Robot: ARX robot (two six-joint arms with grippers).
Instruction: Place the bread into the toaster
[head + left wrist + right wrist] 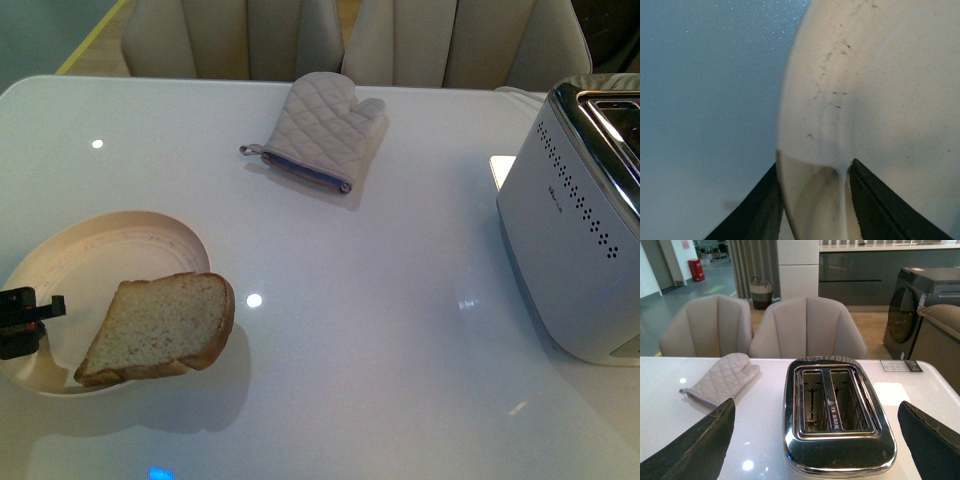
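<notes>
**Bread [158, 330] on the plate [90, 250], right claw spread**

The bread lies at the near left of the white table [380, 380]. It rests on the round cream plate, with its right end jutting past the rim. Just left of it, the left gripper [815, 200] sits low at the plate's edge, its black fingers [752, 212] closing with the rim between them. At the right, the toaster [575, 220] stands well apart from the bread. The right gripper [816, 407] hovers in front of it, fingers wide apart, holding nothing. Farther back lies a quilted oven mitt [320, 130], and beyond the table stand beige chairs [230, 35].
</notes>
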